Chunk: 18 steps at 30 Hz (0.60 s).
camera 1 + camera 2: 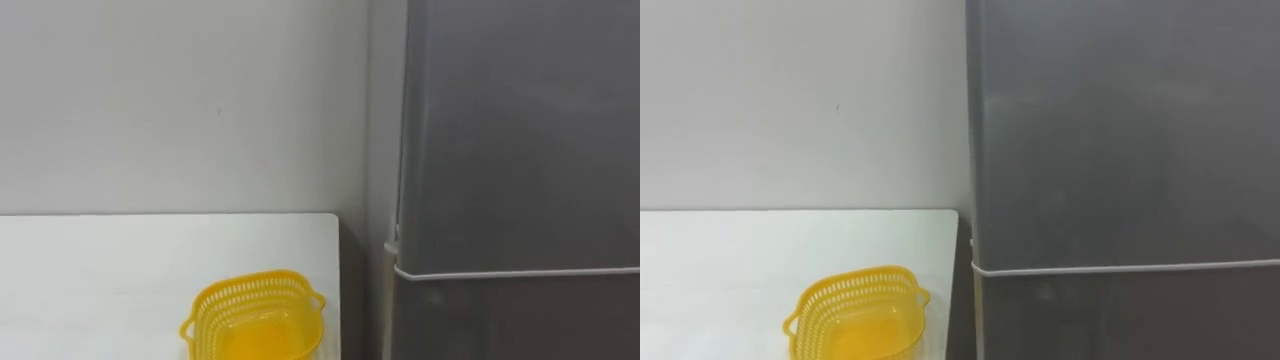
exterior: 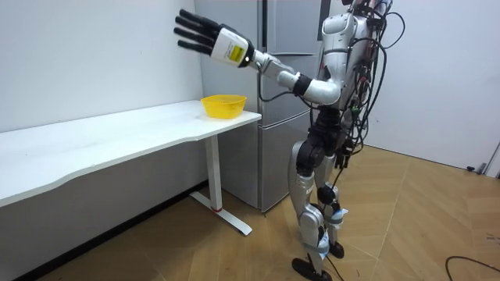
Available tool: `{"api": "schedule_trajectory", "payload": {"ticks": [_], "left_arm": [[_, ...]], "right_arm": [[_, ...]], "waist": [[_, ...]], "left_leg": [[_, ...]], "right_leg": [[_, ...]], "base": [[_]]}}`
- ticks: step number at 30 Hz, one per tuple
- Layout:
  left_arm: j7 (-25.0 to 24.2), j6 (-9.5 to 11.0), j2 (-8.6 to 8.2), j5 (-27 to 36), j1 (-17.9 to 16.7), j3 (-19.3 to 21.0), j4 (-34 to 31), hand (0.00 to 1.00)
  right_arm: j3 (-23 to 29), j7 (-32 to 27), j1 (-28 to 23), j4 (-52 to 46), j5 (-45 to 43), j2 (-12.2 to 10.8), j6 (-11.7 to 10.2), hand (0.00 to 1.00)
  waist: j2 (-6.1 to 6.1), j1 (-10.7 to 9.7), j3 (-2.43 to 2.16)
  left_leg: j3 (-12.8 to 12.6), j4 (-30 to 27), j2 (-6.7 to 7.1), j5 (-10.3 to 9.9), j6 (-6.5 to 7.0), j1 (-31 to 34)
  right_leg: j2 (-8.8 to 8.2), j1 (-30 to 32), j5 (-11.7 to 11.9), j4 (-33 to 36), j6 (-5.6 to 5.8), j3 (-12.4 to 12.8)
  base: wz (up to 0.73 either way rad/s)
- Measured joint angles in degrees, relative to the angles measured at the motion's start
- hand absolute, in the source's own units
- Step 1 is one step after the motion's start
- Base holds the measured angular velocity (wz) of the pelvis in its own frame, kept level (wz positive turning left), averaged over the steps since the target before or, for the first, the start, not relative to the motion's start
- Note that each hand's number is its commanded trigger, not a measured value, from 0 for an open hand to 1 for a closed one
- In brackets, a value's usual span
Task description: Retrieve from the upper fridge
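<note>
The grey fridge stands shut straight ahead, its upper door (image 1: 520,130) closed above the seam to the lower door (image 1: 520,315). In the room view I stand close before the fridge (image 2: 287,31). My left arm is raised and stretched out toward the room view's left. My left hand (image 2: 199,35) is held high over the table's end, fingers straight and spread, holding nothing. It is well apart from the fridge door.
A white table (image 1: 100,270) runs along the wall to the left of the fridge. A yellow mesh basket (image 1: 255,318) sits at its near right corner, close to the fridge's side. Wooden floor lies behind me.
</note>
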<state>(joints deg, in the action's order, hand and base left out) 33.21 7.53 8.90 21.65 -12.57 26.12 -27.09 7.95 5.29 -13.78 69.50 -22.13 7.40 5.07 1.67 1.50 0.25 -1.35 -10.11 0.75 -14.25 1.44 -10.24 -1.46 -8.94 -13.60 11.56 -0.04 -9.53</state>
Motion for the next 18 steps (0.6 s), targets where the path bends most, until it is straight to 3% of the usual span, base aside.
{"api": "schedule_trajectory", "payload": {"ticks": [3,7,10,12,13,18], "left_arm": [[-7.38,-0.29,1.45,0.04,1.4,-4.24,-0.07,0.0],[-17.53,-2.47,1.68,0.32,3.08,-9.88,-0.53,0.0],[-24.63,-3.92,1.77,1.38,3.09,-11.9,-1.9,0.0],[-28.33,-4.77,1.82,1.38,3.09,-12.46,-2.27,0.0],[-30.53,-5.16,1.88,1.52,3.16,-12.96,-2.35,0.0],[-39.29,-6.44,2.27,3.81,4.34,-14.35,-2.54,0.0]], "right_arm": [[-0.18,1.15,1.36,0.6,-0.4,0.0,-0.03,0.0],[-1.95,2.01,3.06,1.9,-0.48,0.03,0.1,0.0],[-2.12,2.72,3.61,2.17,-0.46,0.06,0.04,0.0],[-2.09,2.95,3.59,2.14,-0.46,0.13,0.01,0.0],[-2.1,2.98,3.64,2.08,-0.45,0.13,0.0,0.0],[-2.13,3.76,4.39,2.14,-0.7,0.14,0.08,0.0]], "waist": [[0.15,-1.26,0.08],[-0.31,-2.0,0.02],[-0.47,-2.78,0.21],[-0.64,-2.94,0.2],[-0.36,-3.09,-0.03],[-1.06,-4.21,-0.05]], "left_leg": [[-0.08,-0.26,0.02,0.01,0.0,0.1],[-0.92,-0.61,0.02,0.01,-0.01,0.77],[-1.44,-0.61,-0.04,0.02,-0.02,1.11],[-1.57,-0.61,-0.07,0.02,-0.02,1.05],[-1.6,-0.61,-0.08,0.02,-0.02,1.06],[-1.73,-0.59,-0.08,0.02,-0.02,1.06]], "right_leg": [[-0.03,-0.07,0.02,0.18,-0.04,-0.06],[-0.04,0.61,0.02,0.1,-0.04,0.27],[0.05,1.36,0.05,0.16,-0.08,1.17],[0.05,1.44,0.06,0.14,-0.07,1.57],[0.03,1.49,0.06,0.14,-0.07,1.55],[0.07,1.68,0.07,0.2,-0.06,1.65]], "base": [[0.0],[-0.05],[-0.13],[-0.15],[-0.13],[-0.02]]}}
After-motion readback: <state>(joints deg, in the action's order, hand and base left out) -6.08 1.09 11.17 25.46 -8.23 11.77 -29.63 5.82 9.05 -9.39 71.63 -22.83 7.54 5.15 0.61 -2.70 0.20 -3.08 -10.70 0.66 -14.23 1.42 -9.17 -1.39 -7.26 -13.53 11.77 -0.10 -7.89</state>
